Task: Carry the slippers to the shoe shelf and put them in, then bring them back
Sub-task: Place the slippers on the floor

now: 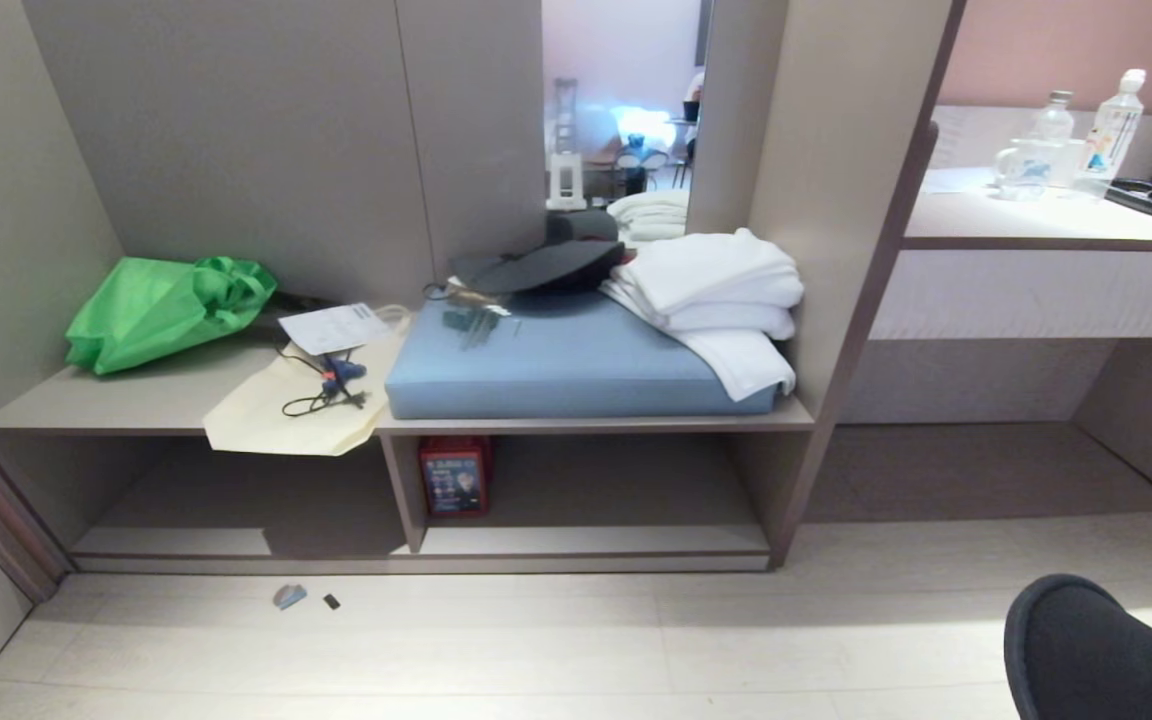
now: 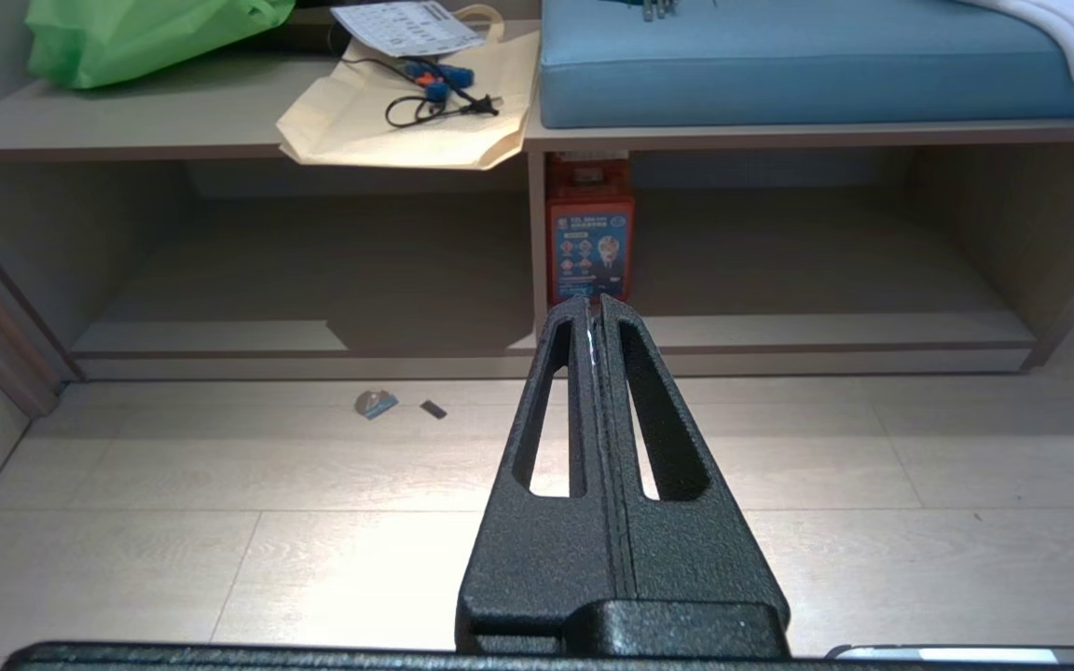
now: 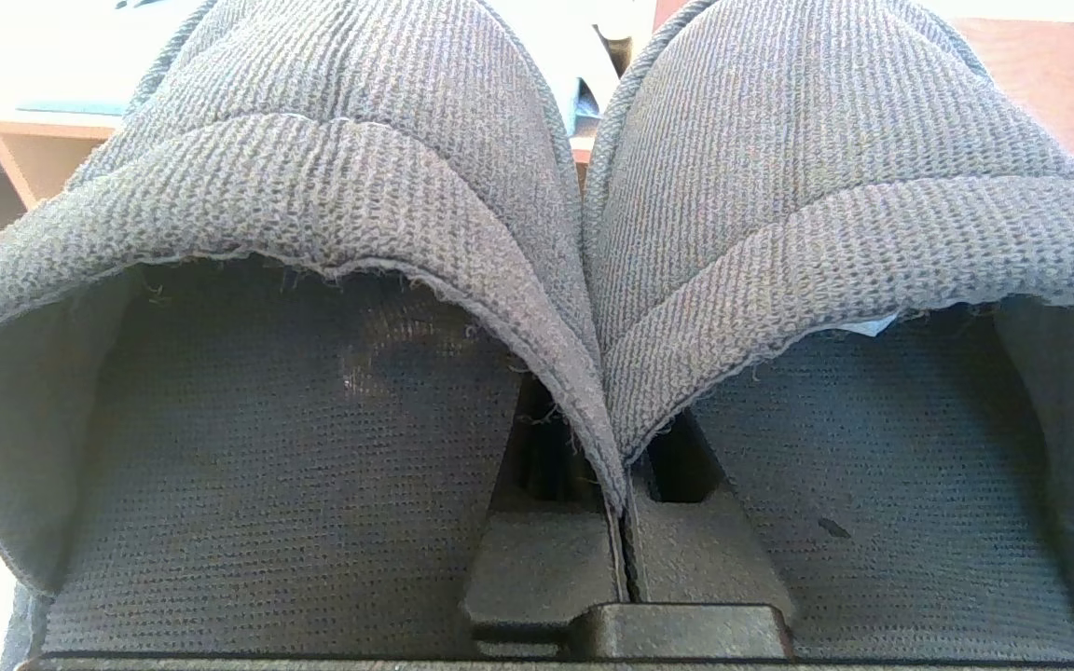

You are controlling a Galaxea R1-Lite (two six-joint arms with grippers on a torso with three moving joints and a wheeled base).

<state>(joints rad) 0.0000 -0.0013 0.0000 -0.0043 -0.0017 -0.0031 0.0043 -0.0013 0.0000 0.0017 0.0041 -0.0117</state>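
The slippers (image 1: 1086, 650) are a dark knitted pair showing at the bottom right corner of the head view, above the pale floor. In the right wrist view they fill the picture side by side, one slipper (image 3: 341, 186) beside the other (image 3: 826, 186). My right gripper (image 3: 616, 503) is shut on the two inner strap edges where they meet, and its fingertips are hidden under the fabric. The shoe shelf (image 1: 636, 540) is the low open cubby ahead, with a vertical divider (image 1: 404, 490). My left gripper (image 2: 593, 303) is shut and empty, pointing at the shoe shelf (image 2: 826, 331).
A red box (image 1: 454, 477) stands in the cubby beside the divider. On the bench above lie a blue cushion (image 1: 556, 365), white towels (image 1: 716, 290), a black hat (image 1: 546, 260), a cream tote (image 1: 286, 410) and a green bag (image 1: 166, 310). Small scraps (image 1: 289, 597) lie on the floor.
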